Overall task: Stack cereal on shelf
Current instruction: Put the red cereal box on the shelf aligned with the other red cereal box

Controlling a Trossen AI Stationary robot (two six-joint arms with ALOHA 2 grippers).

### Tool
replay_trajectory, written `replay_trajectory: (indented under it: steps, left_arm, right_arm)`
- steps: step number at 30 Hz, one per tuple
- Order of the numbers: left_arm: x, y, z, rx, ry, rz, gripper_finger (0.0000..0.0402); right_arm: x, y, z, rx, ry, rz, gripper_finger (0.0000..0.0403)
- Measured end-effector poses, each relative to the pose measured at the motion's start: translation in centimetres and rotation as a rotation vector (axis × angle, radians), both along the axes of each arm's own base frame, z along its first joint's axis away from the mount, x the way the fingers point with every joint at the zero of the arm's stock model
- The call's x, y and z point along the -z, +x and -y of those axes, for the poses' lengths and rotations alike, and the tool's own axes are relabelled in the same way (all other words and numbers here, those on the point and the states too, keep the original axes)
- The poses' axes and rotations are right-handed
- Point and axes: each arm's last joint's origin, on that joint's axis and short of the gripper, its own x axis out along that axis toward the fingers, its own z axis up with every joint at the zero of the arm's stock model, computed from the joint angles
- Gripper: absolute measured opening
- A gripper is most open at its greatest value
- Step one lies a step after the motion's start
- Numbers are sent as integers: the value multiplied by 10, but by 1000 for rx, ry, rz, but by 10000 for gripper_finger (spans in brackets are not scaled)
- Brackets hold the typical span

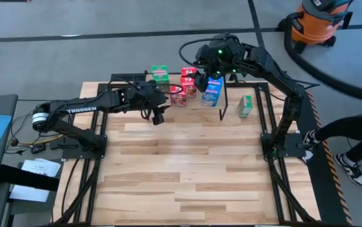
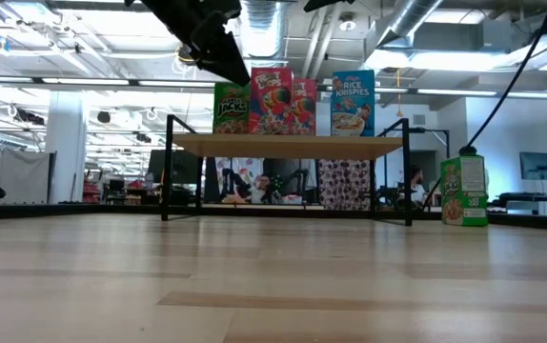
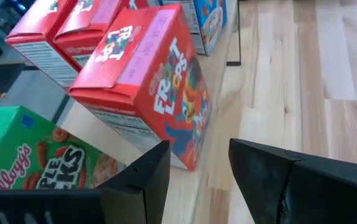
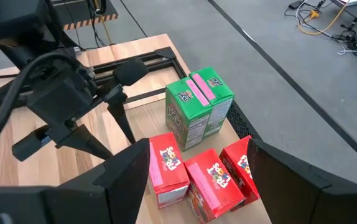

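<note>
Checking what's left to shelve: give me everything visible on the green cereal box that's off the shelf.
The green cereal box is a small cardboard carton with a printed front showing a bowl of cereal and a lighter label near the top. It stands upright on the big wooden table, just outside the shelf's right-hand legs, apart from the boxes on top. Nothing touches it; neither end effector is on it. The brand text is too small to read.
</note>
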Motion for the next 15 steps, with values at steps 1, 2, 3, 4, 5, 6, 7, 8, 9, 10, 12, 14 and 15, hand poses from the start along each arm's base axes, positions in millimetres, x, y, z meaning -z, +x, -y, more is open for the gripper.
replay_trajectory:
  steps: [1, 2, 3, 4, 5, 6, 7, 8, 9, 10, 12, 14, 15]
  left_arm:
    - [0, 0, 0, 0, 0, 2, 155]
    - [-1, 0, 0, -1, 2, 7, 155]
    - [-1, 1, 0, -1, 3, 14, 155]
    - [-2, 1, 0, -1, 5, 22, 155]
    - [-2, 1, 0, -1, 6, 26, 155]
    - [-2, 1, 0, -1, 7, 29, 155]
    - [-2, 2, -1, 0, 8, 31, 155]
    - [-1, 4, -1, -1, 9, 35, 155]
    - [0, 6, -2, -2, 7, 36, 155]
    - [1, 5, -3, -6, 3, 25, 155]
    - [4, 9, -6, -10, 6, 23, 155]
    - [10, 11, -9, -12, 0, -1, 155]
    - [12, 12, -9, -13, -2, -9, 155]
  right_arm:
    - [0, 0, 0, 0, 0, 0, 291]
    - [0, 0, 0, 0, 0, 0, 291]
    - [0, 0, 0, 0, 0, 0, 291]
    - [0, 0, 0, 0, 0, 0, 291]
    - [0, 0, 0, 0, 0, 0, 291]
    - [0, 0, 0, 0, 0, 0, 291]
    - [0, 0, 0, 0, 0, 0, 291]
    - [0, 0, 0, 0, 0, 0, 291]
    - [0, 0, 0, 0, 0, 0, 291]
    - [0, 0, 0, 0, 0, 0, 291]
    - [0, 0, 0, 0, 0, 1, 291]
    - [0, 0, 0, -1, 1, 0, 291]
    - [0, 0, -1, -3, 1, 0, 291]
